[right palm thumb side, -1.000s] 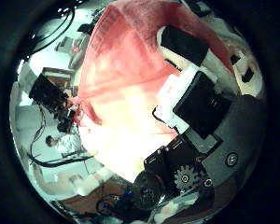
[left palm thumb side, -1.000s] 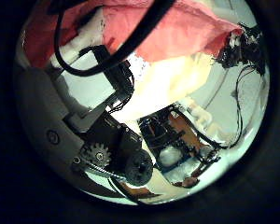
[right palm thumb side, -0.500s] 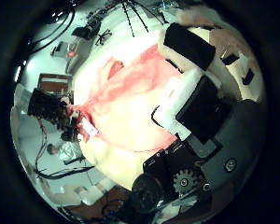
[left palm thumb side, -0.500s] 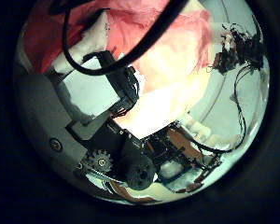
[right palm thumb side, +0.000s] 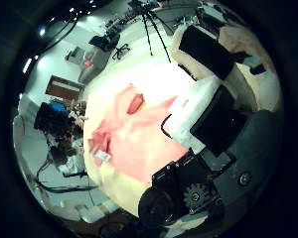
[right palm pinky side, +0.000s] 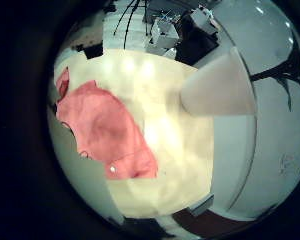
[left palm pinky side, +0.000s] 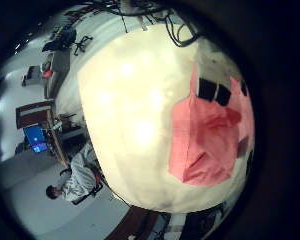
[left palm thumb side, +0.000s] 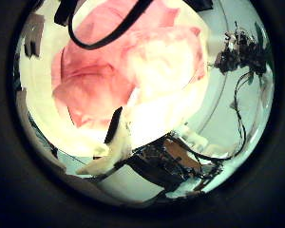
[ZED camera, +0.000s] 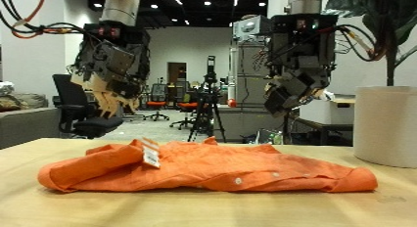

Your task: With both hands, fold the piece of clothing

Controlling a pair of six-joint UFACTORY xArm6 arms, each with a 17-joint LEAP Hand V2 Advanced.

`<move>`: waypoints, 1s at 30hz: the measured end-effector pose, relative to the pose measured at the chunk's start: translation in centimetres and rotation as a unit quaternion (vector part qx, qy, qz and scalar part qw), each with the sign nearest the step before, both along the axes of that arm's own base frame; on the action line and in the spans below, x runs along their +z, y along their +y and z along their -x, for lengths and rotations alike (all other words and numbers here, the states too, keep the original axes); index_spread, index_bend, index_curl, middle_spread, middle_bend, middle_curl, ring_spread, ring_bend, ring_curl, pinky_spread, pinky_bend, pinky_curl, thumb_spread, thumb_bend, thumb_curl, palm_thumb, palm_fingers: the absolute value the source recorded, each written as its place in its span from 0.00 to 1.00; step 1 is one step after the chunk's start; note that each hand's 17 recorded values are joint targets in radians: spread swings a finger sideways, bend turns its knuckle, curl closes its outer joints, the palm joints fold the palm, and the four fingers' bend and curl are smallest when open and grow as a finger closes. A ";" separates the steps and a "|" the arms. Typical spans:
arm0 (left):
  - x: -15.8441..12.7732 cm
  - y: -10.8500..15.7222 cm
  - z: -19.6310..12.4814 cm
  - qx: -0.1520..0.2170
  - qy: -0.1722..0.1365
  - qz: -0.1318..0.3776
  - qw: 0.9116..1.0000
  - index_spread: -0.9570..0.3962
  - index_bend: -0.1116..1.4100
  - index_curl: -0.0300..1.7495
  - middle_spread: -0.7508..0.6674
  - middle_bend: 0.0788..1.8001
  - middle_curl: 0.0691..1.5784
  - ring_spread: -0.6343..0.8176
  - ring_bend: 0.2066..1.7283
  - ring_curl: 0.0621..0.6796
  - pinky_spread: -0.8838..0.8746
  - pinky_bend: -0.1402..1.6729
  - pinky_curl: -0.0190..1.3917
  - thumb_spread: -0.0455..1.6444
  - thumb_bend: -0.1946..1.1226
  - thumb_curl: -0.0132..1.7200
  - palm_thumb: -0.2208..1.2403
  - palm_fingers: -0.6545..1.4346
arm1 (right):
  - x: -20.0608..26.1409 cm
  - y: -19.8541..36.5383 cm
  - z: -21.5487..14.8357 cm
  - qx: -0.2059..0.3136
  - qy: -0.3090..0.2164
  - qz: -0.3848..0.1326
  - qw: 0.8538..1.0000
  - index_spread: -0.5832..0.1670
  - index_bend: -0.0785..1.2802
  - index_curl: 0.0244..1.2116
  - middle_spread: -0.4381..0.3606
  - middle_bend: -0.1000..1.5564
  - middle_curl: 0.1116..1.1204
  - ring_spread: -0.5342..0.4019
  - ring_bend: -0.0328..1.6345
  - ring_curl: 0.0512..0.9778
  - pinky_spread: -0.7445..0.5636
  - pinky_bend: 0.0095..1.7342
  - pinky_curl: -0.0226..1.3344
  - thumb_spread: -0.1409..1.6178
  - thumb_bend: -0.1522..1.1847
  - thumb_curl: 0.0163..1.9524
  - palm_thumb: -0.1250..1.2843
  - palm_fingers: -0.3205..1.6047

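Note:
An orange garment (ZED camera: 208, 168) lies flat and folded along the wooden table (ZED camera: 208, 209), with a white label (ZED camera: 150, 156) showing near its collar end. My left hand (ZED camera: 115, 70) hangs high above that collar end, fingers relaxed and empty. My right hand (ZED camera: 298, 75) hangs just as high over the other end, also open and holding nothing. Each palm view looks down on the garment (left palm pinky side: 210, 135) (left palm thumb side: 123, 66) (right palm pinky side: 110, 130) (right palm thumb side: 134, 134) from a distance. The right hand's own fingers (right palm thumb side: 214, 109) edge its thumb side view.
A tall white cylinder (ZED camera: 388, 124) stands on the table beside the garment's end under the right hand, and it also shows in the right little finger side view as a white cylinder (right palm pinky side: 220, 85). Office chairs and a tripod stand behind the table.
Both hands have let go of the cloth and risen. It filled both thumb side views between the fingers a second ago; now it lies small on the table below.

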State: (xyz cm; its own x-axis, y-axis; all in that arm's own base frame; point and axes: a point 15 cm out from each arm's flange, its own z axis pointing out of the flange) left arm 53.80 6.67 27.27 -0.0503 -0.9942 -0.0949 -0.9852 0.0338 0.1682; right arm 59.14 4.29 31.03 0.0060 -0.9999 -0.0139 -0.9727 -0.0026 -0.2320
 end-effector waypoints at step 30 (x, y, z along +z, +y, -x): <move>-3.3 -5.0 12.1 -0.058 0.068 0.036 0.995 0.74 0.18 0.22 0.78 0.06 0.13 0.80 0.15 0.23 0.80 0.25 0.22 0.72 0.13 0.18 0.39 0.29 | -10.9 -7.4 13.9 0.169 0.252 0.110 0.946 0.26 0.19 0.29 0.45 0.25 0.21 0.68 0.30 0.19 0.78 0.34 0.19 0.67 0.09 0.16 0.56 0.16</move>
